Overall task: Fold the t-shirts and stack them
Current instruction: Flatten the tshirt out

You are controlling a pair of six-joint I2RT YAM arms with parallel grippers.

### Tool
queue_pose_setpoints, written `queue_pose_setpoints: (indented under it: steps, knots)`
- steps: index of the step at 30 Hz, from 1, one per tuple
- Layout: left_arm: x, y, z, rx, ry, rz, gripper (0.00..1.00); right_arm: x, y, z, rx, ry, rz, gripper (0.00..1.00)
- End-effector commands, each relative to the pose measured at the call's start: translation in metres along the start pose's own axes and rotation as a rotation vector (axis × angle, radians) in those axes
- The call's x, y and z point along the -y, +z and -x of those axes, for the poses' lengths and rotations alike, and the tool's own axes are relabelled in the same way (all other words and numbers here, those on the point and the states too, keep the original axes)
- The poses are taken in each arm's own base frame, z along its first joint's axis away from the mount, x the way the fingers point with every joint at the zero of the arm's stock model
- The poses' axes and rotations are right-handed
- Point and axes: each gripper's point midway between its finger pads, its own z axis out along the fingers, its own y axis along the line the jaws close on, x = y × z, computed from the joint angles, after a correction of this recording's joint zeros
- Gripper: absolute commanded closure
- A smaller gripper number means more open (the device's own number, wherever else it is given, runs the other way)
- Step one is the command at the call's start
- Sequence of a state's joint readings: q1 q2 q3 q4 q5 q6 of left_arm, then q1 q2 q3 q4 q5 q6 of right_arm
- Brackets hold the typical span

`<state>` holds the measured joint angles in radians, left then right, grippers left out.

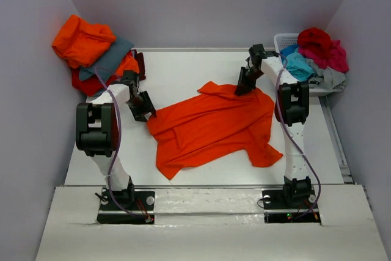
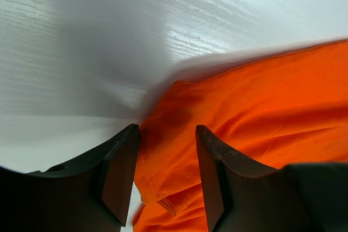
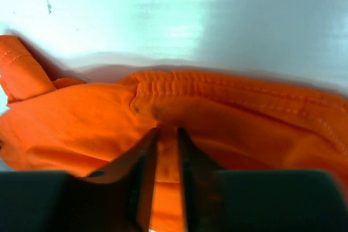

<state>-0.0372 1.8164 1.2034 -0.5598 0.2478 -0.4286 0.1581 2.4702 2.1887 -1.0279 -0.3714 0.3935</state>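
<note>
An orange t-shirt point(image 1: 211, 126) lies spread and wrinkled in the middle of the white table. My left gripper point(image 1: 143, 108) is at the shirt's left corner. In the left wrist view it point(image 2: 166, 161) is open, with its jaws on either side of the stitched hem corner point(image 2: 157, 188). My right gripper point(image 1: 246, 84) is at the shirt's far edge by the collar. In the right wrist view it point(image 3: 167, 134) is shut on a fold of orange cloth just below the ribbed collar point(image 3: 179, 88).
A pile of shirts lies at the back left: orange point(image 1: 82, 41), slate-grey point(image 1: 111, 59) and red point(image 1: 88, 84). A white slatted basket point(image 1: 283, 41) at the back right holds turquoise point(image 1: 298, 65), crimson point(image 1: 319, 44) and grey cloth. Walls close in on both sides.
</note>
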Motion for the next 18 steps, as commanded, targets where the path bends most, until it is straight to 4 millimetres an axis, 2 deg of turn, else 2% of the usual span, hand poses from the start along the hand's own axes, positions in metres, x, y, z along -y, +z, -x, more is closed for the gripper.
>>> queue_pose_setpoints:
  steps: [1, 5, 11, 14, 17, 18]
  knots:
    - [0.003, -0.013, 0.000, 0.024, 0.009, -0.021, 0.44, 0.000, 0.011, 0.012, 0.027, -0.003, -0.019, 0.86]
    - [0.002, -0.011, -0.002, 0.013, 0.017, -0.021, 0.55, 0.003, 0.016, 0.015, 0.025, 0.009, -0.039, 0.93]
    - [0.001, -0.007, -0.005, -0.002, 0.017, -0.020, 0.78, 0.018, 0.012, 0.022, 0.055, 0.034, -0.101, 0.93]
    - [0.000, -0.005, -0.004, -0.007, 0.017, -0.017, 0.82, 0.024, 0.010, 0.023, 0.055, 0.046, -0.109, 0.93]
    - [0.000, -0.009, 0.004, 0.018, 0.019, -0.001, 0.89, 0.024, 0.008, 0.022, 0.059, 0.043, -0.110, 0.93]
    - [-0.003, -0.014, 0.013, 0.056, 0.020, 0.033, 0.93, 0.023, 0.007, 0.023, 0.062, 0.041, -0.111, 0.93]
